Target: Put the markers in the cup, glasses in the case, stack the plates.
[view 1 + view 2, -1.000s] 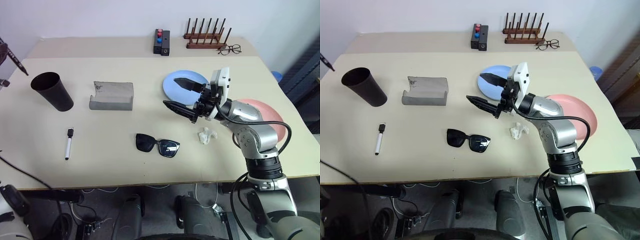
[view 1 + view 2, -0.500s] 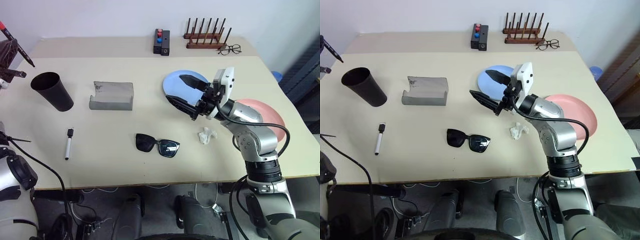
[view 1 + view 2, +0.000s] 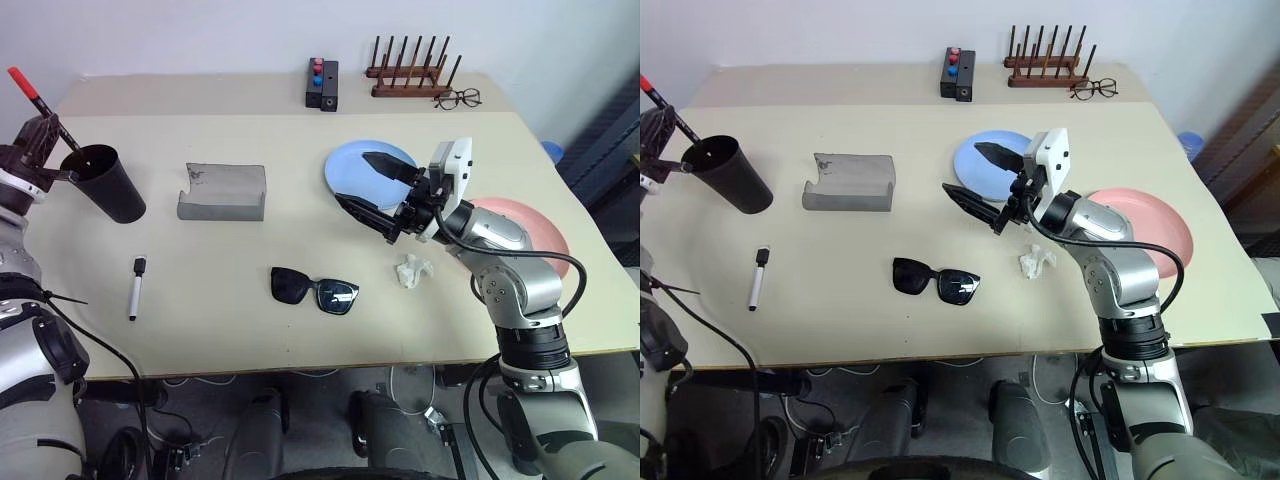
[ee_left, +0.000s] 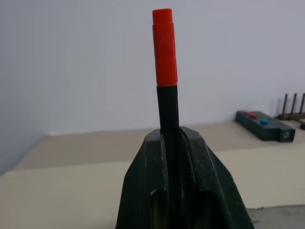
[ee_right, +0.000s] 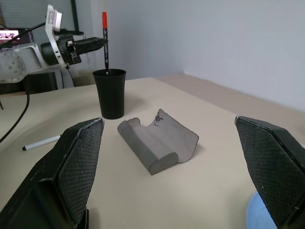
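Note:
At the far left my left gripper (image 3: 45, 138) is shut on the dark marker with the red cap (image 4: 164, 47). It holds the marker nearly upright, lower tip at the rim of the black cup (image 3: 105, 182). A white marker with a black cap (image 3: 135, 288) lies on the table in front of the cup. The grey case (image 3: 222, 192) lies open beside the cup. Black sunglasses (image 3: 315, 290) rest near the table's middle. My right gripper (image 3: 352, 178) hangs open with nothing in it over the near edge of the light blue plate (image 3: 345, 160). The pink plate (image 3: 540, 235) sits to the right.
A crumpled white scrap (image 3: 413, 270) lies between the sunglasses and the pink plate. At the back stand a black box with red and blue buttons (image 3: 323, 83), a wooden peg rack (image 3: 410, 75) and wire-framed spectacles (image 3: 458, 98).
My left gripper has come in from the left edge and sunk with the red-capped marker, whose tip now sits at the cup's rim. The right gripper has kept its place.

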